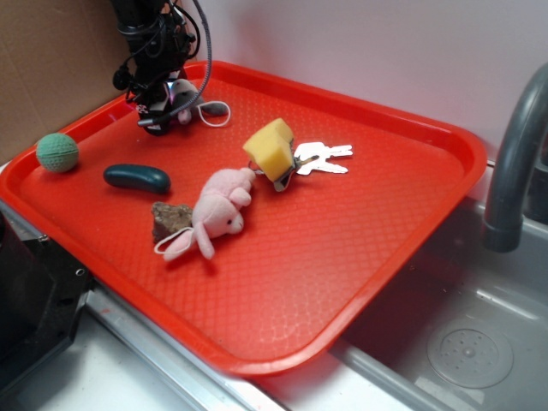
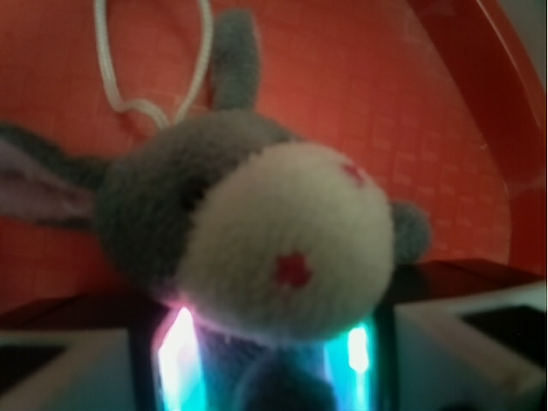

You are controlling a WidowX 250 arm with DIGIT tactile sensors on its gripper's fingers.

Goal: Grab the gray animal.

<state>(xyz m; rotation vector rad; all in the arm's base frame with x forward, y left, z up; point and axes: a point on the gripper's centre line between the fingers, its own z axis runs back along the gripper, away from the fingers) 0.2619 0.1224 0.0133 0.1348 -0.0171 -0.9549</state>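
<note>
At the far left corner of the red tray my jaws sit clamped around the gray animal, low enough to hold its body; pink bunny, yellow sponge, dark oval and green ball lie apart, blocking nothing

Black arm, looped black cables; end effector glowing cyan-pink inside.
</note>
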